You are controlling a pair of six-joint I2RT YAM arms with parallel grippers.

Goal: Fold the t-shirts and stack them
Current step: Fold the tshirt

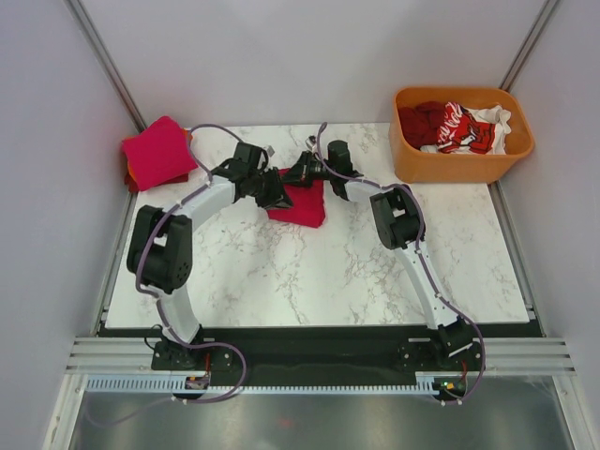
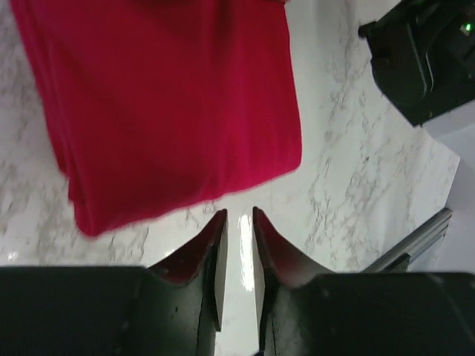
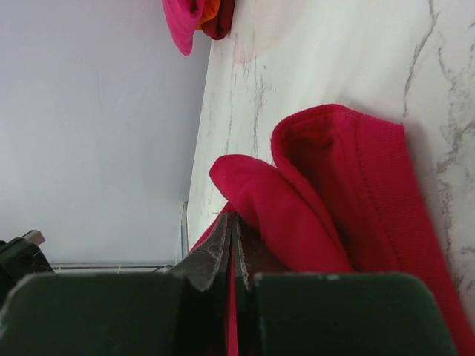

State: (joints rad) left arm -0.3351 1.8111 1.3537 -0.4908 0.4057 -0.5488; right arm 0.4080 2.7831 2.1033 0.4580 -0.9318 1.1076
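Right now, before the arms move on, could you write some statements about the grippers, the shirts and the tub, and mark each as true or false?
1. The right gripper is closed on the crimson shirt. True.
2. The left gripper holds cloth between its fingers. False: the narrow gap is empty, and it hangs over the bare table beside the shirt's edge.
3. The orange tub is empty. False: unfolded shirts lie in it, dark red, red with white print, and white.
4. A folded stack, pink-red on top, lies at the far left corner of the table. True.
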